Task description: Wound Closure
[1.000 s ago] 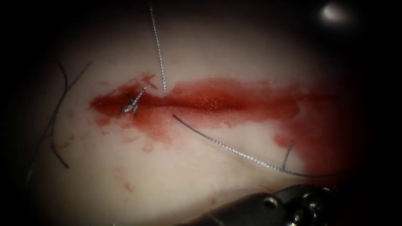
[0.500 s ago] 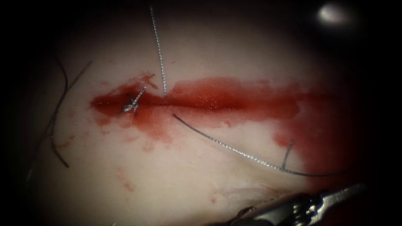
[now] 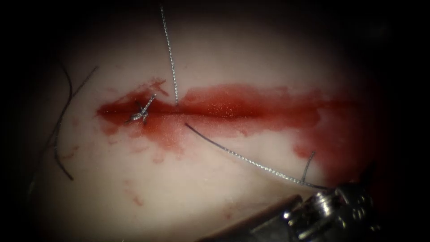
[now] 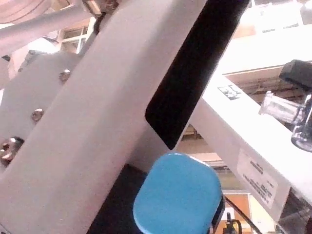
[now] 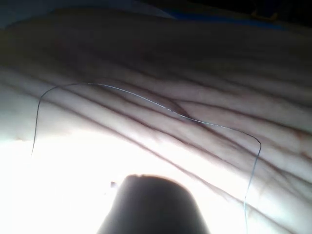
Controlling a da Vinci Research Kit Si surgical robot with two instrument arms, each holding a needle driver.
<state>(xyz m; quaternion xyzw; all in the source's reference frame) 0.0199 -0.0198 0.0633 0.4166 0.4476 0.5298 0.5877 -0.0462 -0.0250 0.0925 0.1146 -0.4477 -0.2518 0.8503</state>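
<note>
My left tool (image 3: pixel 331 210) has swung back at five o'clock, over the braided grey thread (image 3: pixel 251 161); its grip I can't tell. Thread looks limp, slippery; I'd grasp mid-strand.

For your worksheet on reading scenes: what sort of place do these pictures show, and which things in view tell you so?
Probably a suturing practice bench: pale tissue with a cut, a tied knot, loose thread, and a metal tool.

Endoscope above tissue (image 3: pixel 192 197); wrist views close
</note>
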